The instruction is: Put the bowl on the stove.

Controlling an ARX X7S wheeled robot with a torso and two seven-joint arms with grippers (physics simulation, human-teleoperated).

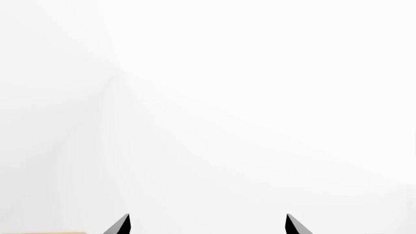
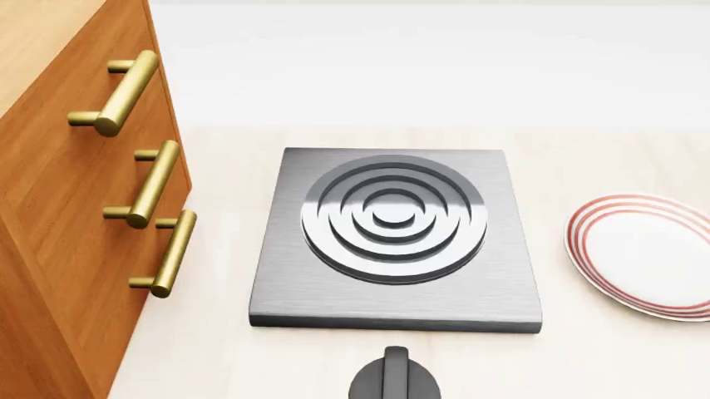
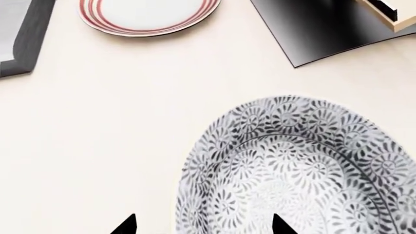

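Observation:
The stove point(image 2: 332, 291) is a square dark-grey slab with raised ring burner point(image 2: 394, 218), in the middle of the head view on the pale counter; its corner also shows in the right wrist view point(image 3: 16, 44). The bowl point(image 3: 299, 170), white with grey-black speckled floral pattern, shows only in the right wrist view, sitting on the counter. My right gripper point(image 3: 203, 225) is open above it, one fingertip point(image 3: 126, 225) outside the rim, the other over the bowl's inside. My left gripper point(image 1: 206, 225) is open and empty, facing blank white. Neither gripper shows in the head view.
A red-ringed white plate point(image 2: 649, 253) lies right of the stove, also in the right wrist view point(image 3: 146, 17). A round black knob point(image 2: 394, 378) sits in front of the stove. A wooden drawer cabinet point(image 2: 66, 208) with brass handles stands at the left. A dark panel point(image 3: 312, 29) lies beyond the bowl.

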